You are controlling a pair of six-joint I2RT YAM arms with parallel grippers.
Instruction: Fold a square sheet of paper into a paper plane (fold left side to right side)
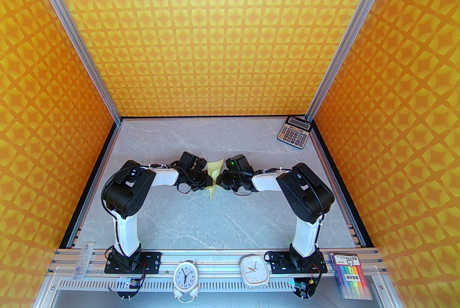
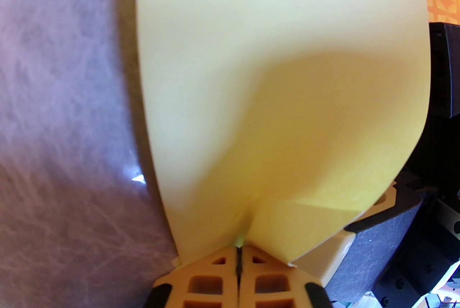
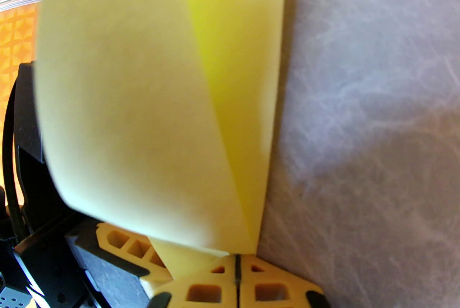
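The pale yellow square sheet of paper (image 1: 215,170) is creased into layers and held up off the grey table (image 1: 179,220) near its middle, between both grippers. From the left, my left gripper (image 1: 208,179) pinches its lower edge. In the left wrist view the sheet (image 2: 287,83) bulges above the left gripper (image 2: 239,256), whose tan fingertips meet on it. My right gripper (image 1: 220,179) comes in from the right. In the right wrist view the sheet (image 3: 125,101) curls over with a sharp inner crease, and the right gripper (image 3: 237,260) is shut on its bottom corner.
A grey calculator (image 1: 293,132) lies at the far right corner of the table. On the near rail stand two white clocks (image 1: 185,277) (image 1: 254,270), with a pack of coloured markers (image 1: 354,279) to their right. Orange patterned walls enclose three sides.
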